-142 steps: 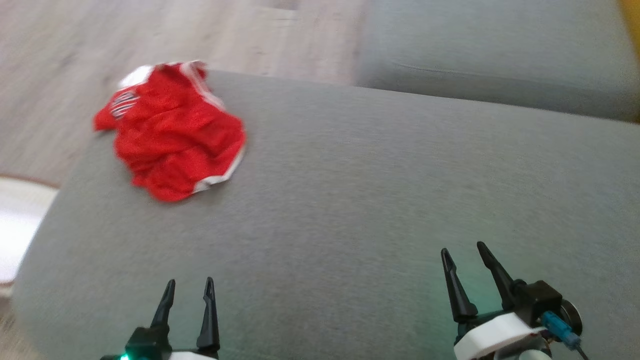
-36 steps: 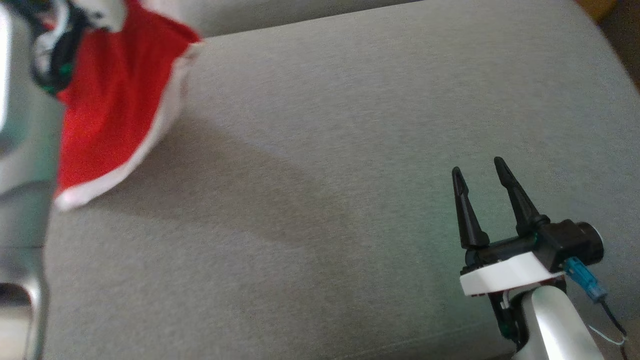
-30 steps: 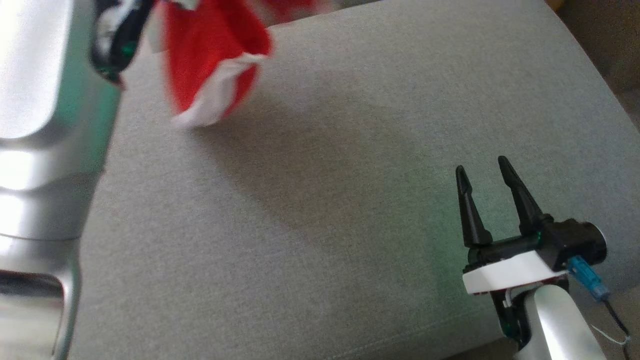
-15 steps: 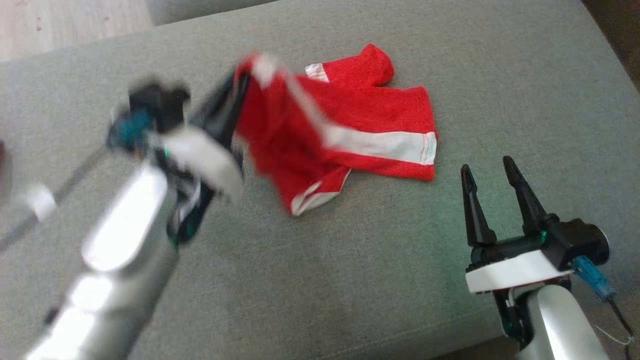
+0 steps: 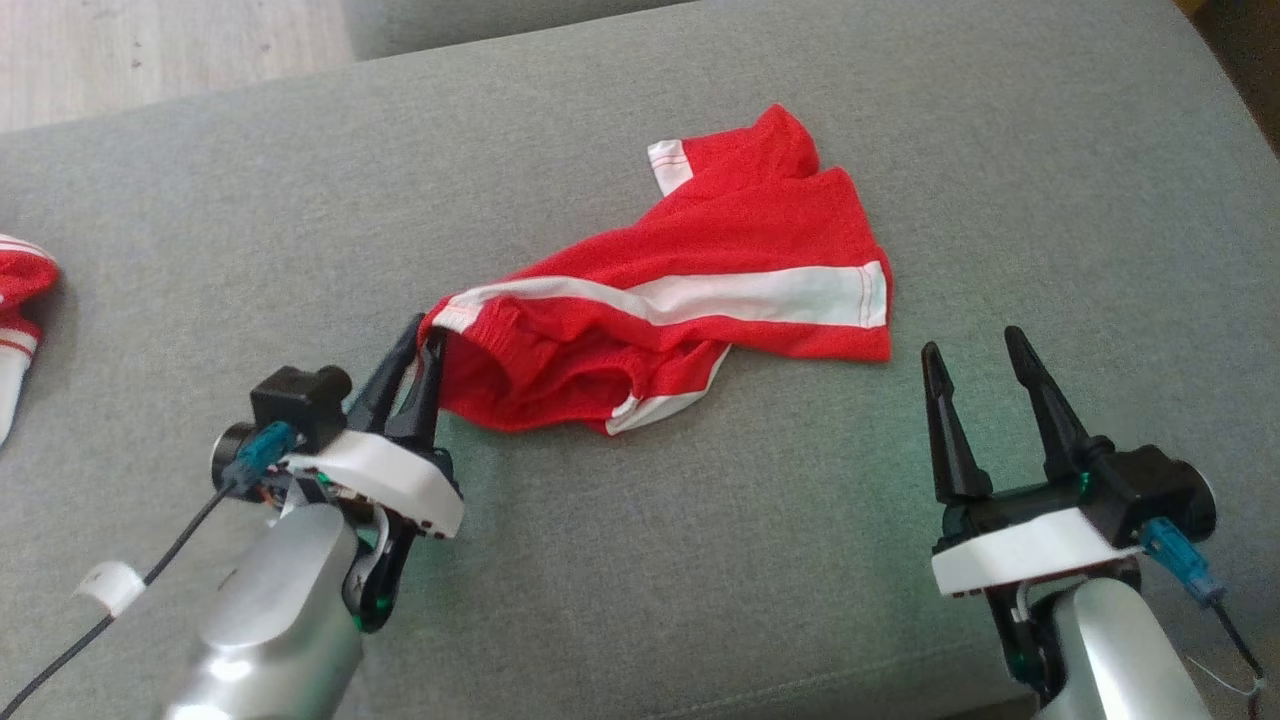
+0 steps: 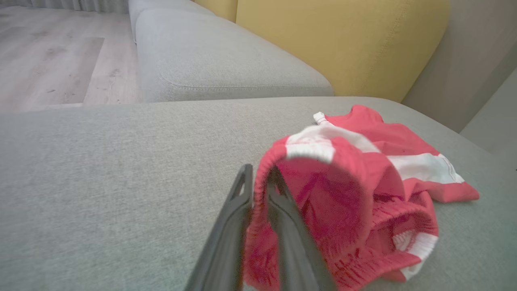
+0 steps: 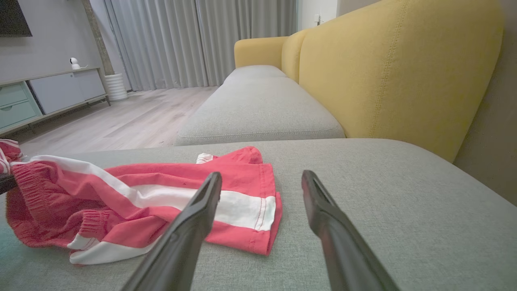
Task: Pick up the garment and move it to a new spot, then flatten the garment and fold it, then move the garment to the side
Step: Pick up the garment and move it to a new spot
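Red shorts with white side stripes (image 5: pixel 700 290) lie spread across the middle of a grey sofa cushion (image 5: pixel 620 600). My left gripper (image 5: pixel 420 335) is shut on the elastic waistband at the shorts' left end, holding that end slightly raised. In the left wrist view the two fingers pinch the waistband of the red shorts (image 6: pixel 363 194), my gripper (image 6: pixel 258 171) closed around the fabric. My right gripper (image 5: pixel 970 345) stands open just right of the shorts' leg hem, touching nothing. The right wrist view has the red shorts (image 7: pixel 161 198) lying ahead and left of my open gripper (image 7: pixel 262 174).
Another red and white striped piece of cloth (image 5: pixel 20 290) lies at the cushion's far left edge. A yellow sofa backrest (image 7: pixel 396 68) rises on the right. A second grey cushion (image 7: pixel 258 109) and wooden floor (image 5: pixel 150 45) lie beyond.
My left arm carried the shorts from the far left to the cushion's middle and laid most of them down. The head camera shifted meanwhile. The right gripper stayed open but moved.
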